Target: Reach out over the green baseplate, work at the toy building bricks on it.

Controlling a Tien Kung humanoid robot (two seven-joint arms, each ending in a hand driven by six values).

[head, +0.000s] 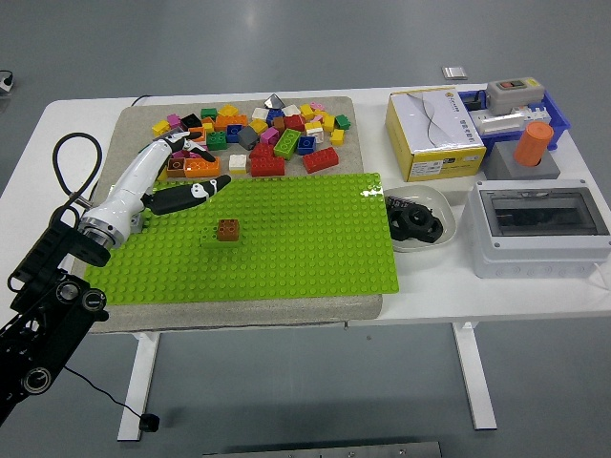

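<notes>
A brown brick [227,229] sits on top of a green brick, standing alone on the left part of the green baseplate [305,239]. My left hand [181,176] hovers over the baseplate's far left corner, above and to the left of that brick and apart from it. Its fingers are spread and hold nothing. Just beyond the hand lies a pile of loose coloured bricks [258,138] on the grey mat. My right hand is out of sight.
A yellow-and-white box [434,134] stands at the back right. A white bowl [420,219] with black parts lies beside the baseplate's right edge. Further right are a grey box with a clear lid [539,224] and a blue tray [516,110].
</notes>
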